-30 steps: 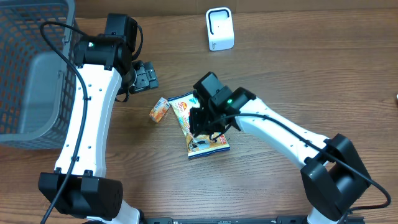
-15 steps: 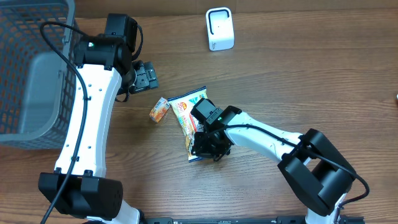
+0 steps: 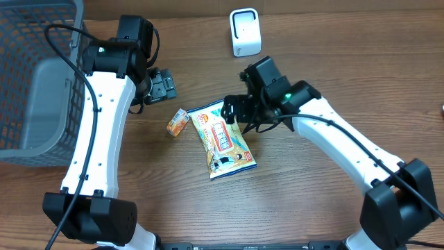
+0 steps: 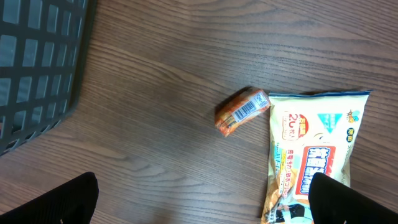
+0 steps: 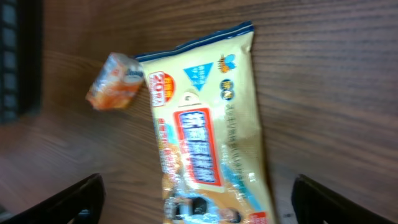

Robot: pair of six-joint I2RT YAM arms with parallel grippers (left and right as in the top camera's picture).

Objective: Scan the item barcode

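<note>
Wooden table [image 3: 326, 55], snack packet [image 3: 225, 142] flat on it; left fingers [image 4: 62, 202] wide, right fingers [image 5: 68, 202] wide

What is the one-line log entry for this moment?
left gripper: open | right gripper: open, above packet | packet: flat on table

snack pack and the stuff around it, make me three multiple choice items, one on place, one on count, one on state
1. In the overhead view, the small orange packet lies:
A) by the snack pack's upper left corner
B) on top of it
C) under it

2. Packaged items on the table:
A) one
B) two
C) four

3. The right gripper is:
A) shut on the snack pack
B) open, holding nothing
C) shut on the orange packet

Answers: 1 A, it sits beside that corner; 2 B, only pack and packet show; 3 B, its fingers stand wide apart above the flat-lying pack.
</note>
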